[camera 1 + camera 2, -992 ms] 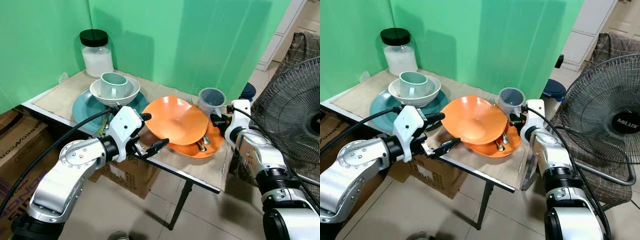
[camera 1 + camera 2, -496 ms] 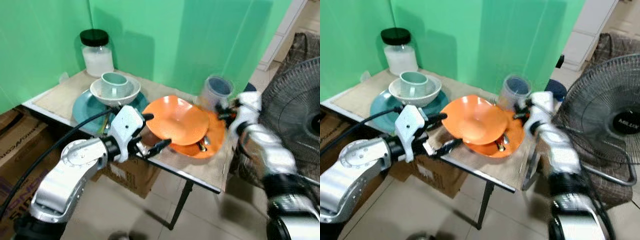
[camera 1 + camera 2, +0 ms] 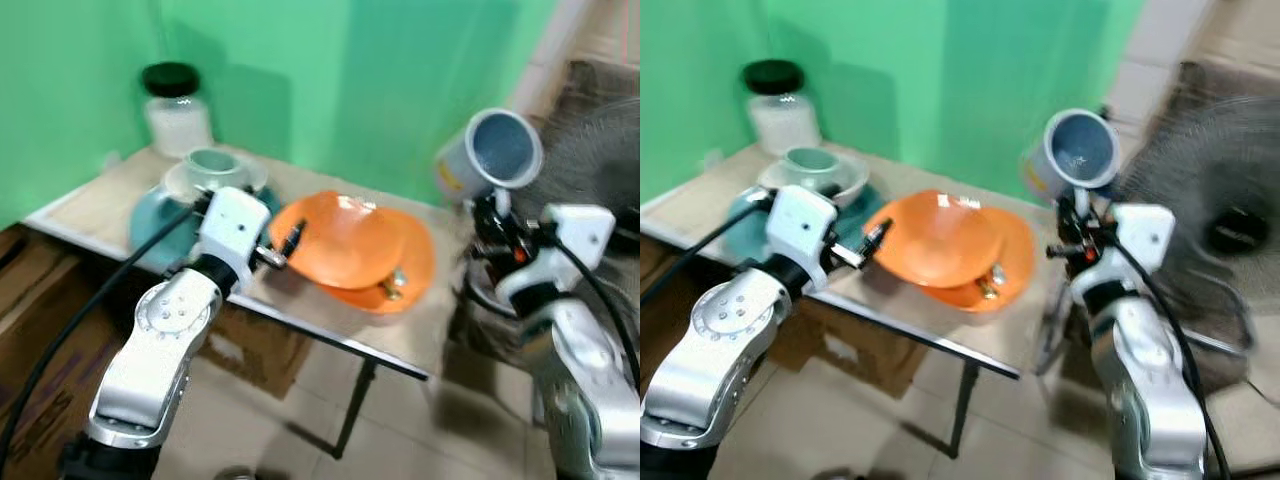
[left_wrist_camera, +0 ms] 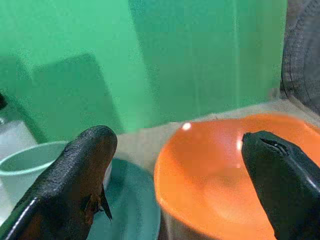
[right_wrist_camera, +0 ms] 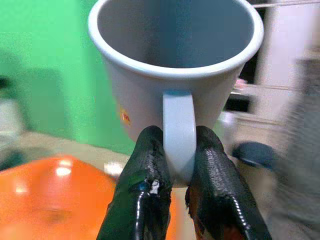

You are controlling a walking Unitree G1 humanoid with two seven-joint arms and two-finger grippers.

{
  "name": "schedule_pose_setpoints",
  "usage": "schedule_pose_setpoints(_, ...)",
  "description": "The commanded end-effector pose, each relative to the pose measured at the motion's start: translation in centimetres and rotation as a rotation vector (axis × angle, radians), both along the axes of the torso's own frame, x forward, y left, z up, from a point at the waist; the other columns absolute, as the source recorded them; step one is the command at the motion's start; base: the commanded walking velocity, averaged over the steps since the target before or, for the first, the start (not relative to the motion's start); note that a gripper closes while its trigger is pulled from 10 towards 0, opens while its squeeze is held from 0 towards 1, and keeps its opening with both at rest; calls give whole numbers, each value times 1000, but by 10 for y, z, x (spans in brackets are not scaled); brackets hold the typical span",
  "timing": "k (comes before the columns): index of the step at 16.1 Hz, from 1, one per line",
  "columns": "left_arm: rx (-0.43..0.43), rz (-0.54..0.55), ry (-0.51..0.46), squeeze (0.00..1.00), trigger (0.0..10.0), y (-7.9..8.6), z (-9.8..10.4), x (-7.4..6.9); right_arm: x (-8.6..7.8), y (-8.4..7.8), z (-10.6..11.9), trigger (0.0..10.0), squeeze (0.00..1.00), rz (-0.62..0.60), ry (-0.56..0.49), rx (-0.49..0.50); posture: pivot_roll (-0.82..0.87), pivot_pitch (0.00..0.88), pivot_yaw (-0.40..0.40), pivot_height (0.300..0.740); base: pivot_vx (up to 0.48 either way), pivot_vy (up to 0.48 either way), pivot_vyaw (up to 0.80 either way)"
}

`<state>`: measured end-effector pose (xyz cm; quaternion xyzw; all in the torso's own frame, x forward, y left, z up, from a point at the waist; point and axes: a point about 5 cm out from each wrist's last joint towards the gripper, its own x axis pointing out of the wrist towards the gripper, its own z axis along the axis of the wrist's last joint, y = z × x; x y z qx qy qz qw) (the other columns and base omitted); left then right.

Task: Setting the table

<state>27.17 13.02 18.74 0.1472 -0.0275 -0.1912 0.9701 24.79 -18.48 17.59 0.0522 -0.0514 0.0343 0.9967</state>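
Since a second ago I have lifted the grey mug (image 5: 176,65) off the table: it stood beside the orange dishes and now hangs in the air off the table's right end, tipped so its mouth faces the head camera, and the head has swung too, so the whole picture is shifted and blurred. My right gripper (image 5: 175,165) is pinched on the mug's handle, one finger each side. My left gripper (image 4: 185,165) is spread wide with nothing in it, hovering just short of the orange bowl (image 3: 345,240). I judge the job barely started: everything else sits stacked, not laid out. The orange bowl rests tilted on the orange plate (image 3: 410,275), with what look like utensils (image 3: 392,290) poking out between them. Farther left, a pale green cup (image 3: 210,165) stands inside a white bowl (image 3: 845,182) on a teal plate (image 3: 150,215), a black-lidded jar (image 3: 178,105) behind. The mug looks empty.
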Motion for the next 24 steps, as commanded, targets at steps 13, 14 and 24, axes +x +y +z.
schedule_pose_setpoints(13, -161, 124, -13, 0, 10000, -2, 2, 7, 7, 10, -15, 10000, 0, -104, 172, -42, 52, 0, -60, 740, 0, 0, -784)
schedule_pose_setpoints(14, -140, 121, -17, 0, 10000, -2, 2, 6, 8, 10, -14, 10000, 0, -108, 163, -37, 59, 0, -62, 740, 0, 0, -756)
schedule_pose_setpoints(24, -130, 130, -22, 0, 10000, 3, 0, 6, 8, 10, -17, 10000, 0, -120, 202, -55, 52, 0, -61, 740, 0, 0, -752)
